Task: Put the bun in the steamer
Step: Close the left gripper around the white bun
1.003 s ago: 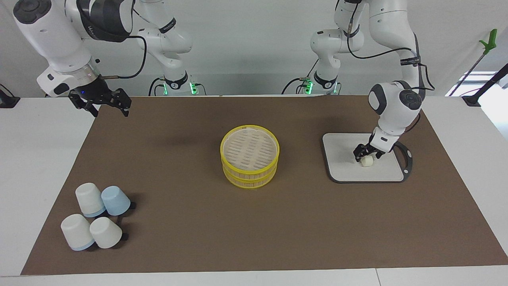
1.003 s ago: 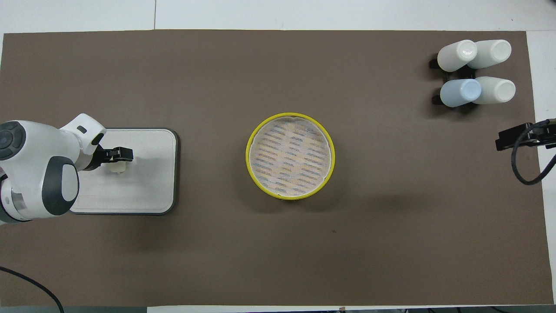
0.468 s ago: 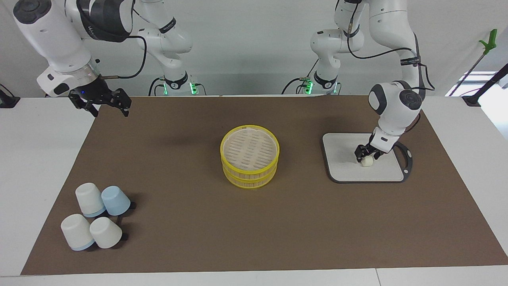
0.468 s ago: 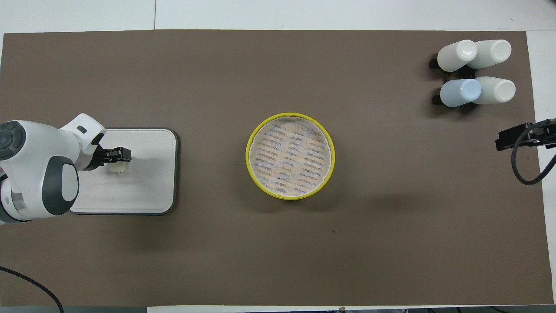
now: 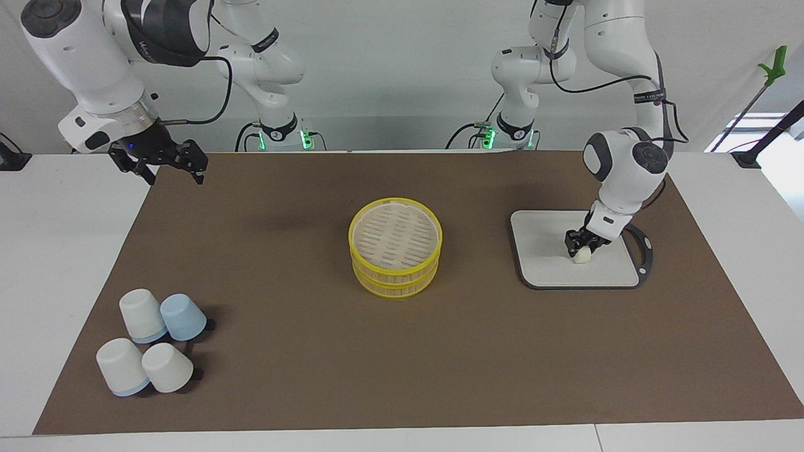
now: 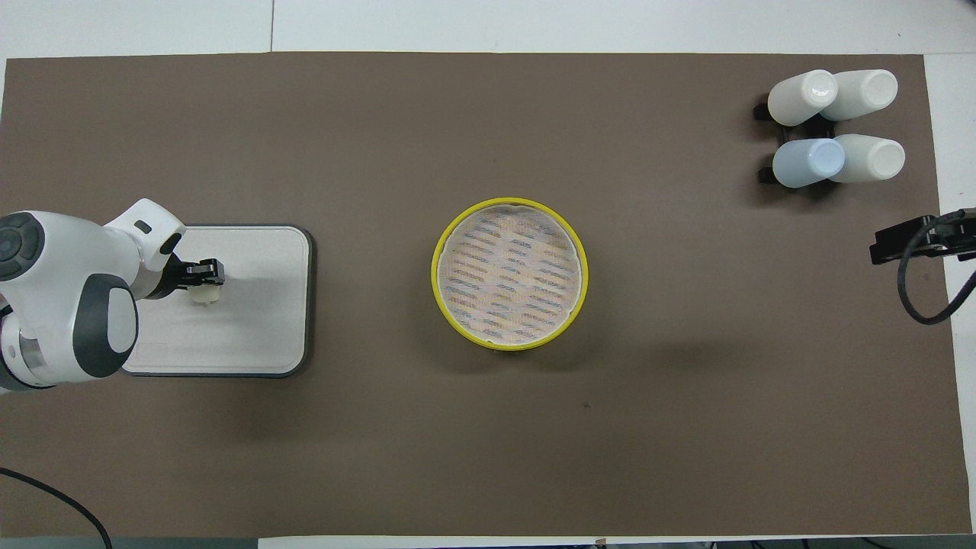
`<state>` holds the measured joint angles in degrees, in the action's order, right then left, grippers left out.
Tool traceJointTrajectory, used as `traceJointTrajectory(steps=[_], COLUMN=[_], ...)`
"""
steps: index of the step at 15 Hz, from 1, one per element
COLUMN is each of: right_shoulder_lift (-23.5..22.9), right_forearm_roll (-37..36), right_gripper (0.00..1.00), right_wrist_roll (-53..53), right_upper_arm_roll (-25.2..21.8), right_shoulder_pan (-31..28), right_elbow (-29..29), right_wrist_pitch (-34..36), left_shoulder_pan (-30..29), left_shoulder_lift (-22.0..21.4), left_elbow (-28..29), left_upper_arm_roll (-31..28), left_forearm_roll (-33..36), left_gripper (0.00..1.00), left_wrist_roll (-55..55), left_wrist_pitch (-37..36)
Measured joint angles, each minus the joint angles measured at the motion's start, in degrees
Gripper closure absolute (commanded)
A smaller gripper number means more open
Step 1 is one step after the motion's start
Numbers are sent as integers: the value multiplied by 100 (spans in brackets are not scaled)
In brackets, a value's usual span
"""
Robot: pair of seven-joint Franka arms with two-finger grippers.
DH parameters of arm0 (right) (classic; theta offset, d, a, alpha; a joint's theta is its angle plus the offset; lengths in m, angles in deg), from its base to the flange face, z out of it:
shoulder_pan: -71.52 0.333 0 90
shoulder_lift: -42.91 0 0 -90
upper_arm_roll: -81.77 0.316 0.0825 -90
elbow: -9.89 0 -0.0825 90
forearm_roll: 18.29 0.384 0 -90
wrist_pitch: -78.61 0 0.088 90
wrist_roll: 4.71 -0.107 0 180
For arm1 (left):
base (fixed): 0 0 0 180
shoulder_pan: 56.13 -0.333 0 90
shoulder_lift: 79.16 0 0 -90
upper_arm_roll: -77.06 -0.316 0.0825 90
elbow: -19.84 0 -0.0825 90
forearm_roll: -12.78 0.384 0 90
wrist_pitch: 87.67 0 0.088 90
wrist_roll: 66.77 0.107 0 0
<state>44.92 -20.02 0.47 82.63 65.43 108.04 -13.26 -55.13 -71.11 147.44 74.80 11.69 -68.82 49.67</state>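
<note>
The bun [image 5: 584, 255] [image 6: 203, 296], a small cream lump, lies on the grey square board [image 5: 543, 257] [image 6: 259, 313] toward the left arm's end of the table. My left gripper [image 5: 581, 247] [image 6: 204, 280] is down on it, its fingers still closing in around the bun's sides. The steamer [image 5: 394, 201] [image 6: 509, 203], round with yellow rims and a slatted top, stands at the middle of the brown mat. My right gripper [image 5: 164, 167] [image 6: 906, 242] waits open, with nothing in it, above the mat's edge at the right arm's end.
Several upturned white and pale blue cups [image 5: 154, 342] [image 6: 835, 126] stand in a cluster at the right arm's end, farther from the robots than the steamer. A black cable [image 6: 926, 293] hangs by the right gripper.
The left gripper's fingers have closed partway from wide apart and are still closing toward the bun. The bun, the steamer and the right arm have not moved.
</note>
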Motion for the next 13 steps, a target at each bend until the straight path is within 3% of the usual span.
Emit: traceJointTrajectory(steps=[3, 7, 13], right_shoulder_lift=[0, 6, 44], right_forearm_roll=[0, 0, 0], right_gripper=[0, 0, 0], right_wrist_roll=[0, 0, 0], right_upper_arm_roll=[6, -7, -15], right_shoulder_pan=[0, -12, -20], right_elbow=[0, -3, -5], right_wrist_pitch=[76, 131, 142], left_shoulder_pan=[0, 0, 0], left_shoulder_lift=[0, 0, 0], left_elbow=[-5, -5, -26], left_upper_arm_roll=[0, 0, -1], left_forearm_roll=[0, 0, 0], left_gripper=[48, 69, 71], left_wrist_roll=[0, -1, -2], left_wrist_pitch=[0, -2, -33])
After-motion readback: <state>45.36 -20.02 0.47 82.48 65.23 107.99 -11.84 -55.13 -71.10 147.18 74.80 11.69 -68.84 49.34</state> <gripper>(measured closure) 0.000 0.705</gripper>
